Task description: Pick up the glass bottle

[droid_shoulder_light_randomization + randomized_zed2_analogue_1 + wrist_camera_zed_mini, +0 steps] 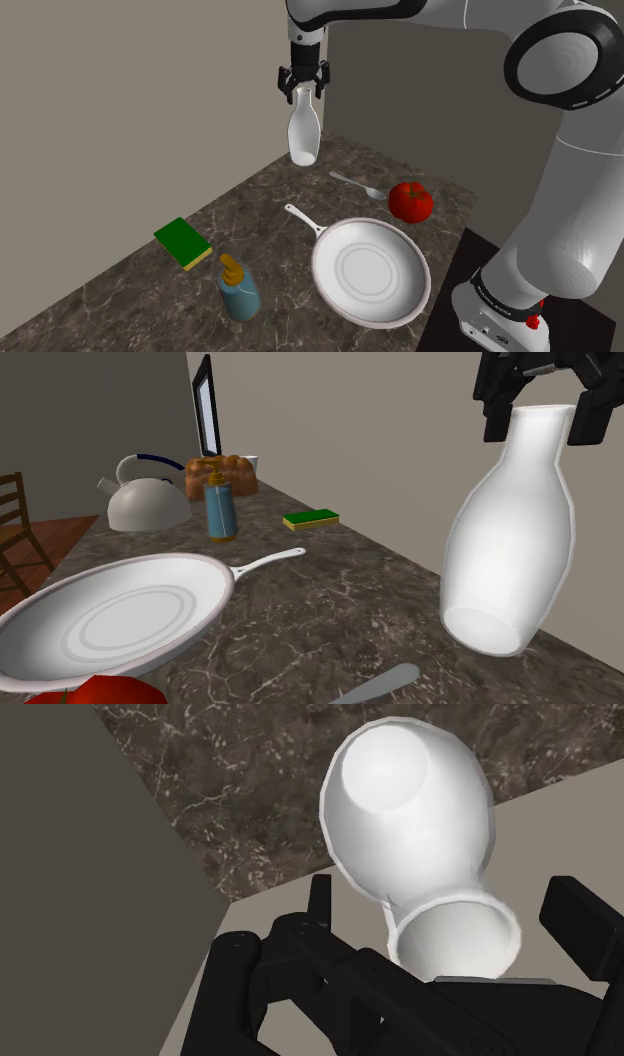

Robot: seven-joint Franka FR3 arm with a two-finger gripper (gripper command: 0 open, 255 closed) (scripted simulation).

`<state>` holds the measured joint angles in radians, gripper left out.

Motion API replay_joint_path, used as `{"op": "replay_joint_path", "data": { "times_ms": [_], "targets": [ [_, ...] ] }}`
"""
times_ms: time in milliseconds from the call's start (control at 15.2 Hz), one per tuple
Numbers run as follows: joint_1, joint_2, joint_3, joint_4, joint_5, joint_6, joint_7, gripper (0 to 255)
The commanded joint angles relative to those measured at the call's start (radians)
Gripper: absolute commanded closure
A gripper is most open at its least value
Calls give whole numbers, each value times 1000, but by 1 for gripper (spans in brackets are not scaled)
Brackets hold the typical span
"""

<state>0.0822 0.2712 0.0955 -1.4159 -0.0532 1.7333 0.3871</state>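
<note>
White bottle (303,132) stands upright on the counter (150,290).

Bare countertop (262,205) under bottle (303,130), wall (150,100) near behind

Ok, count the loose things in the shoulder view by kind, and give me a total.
Bottles: 2 (white bottle at the tool, blue pump bottle)
Cookware and cutlery: 2 (pan, spoon)
Food: 1 (tomato)
Sponges: 1 (green sponge)
Total: 6
</note>
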Motion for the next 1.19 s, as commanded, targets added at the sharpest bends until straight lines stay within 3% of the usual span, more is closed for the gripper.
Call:
{"op": "replay_joint_path", "data": {
  "times_ms": [0, 594, 1122],
  "targets": [
    [0, 0, 0, -6, 0, 7, 0, 255],
    [0, -3, 0, -11, 0, 9, 0, 255],
    [4, 22, 1, 133, -2, -111, -2, 255]
  ]
}}
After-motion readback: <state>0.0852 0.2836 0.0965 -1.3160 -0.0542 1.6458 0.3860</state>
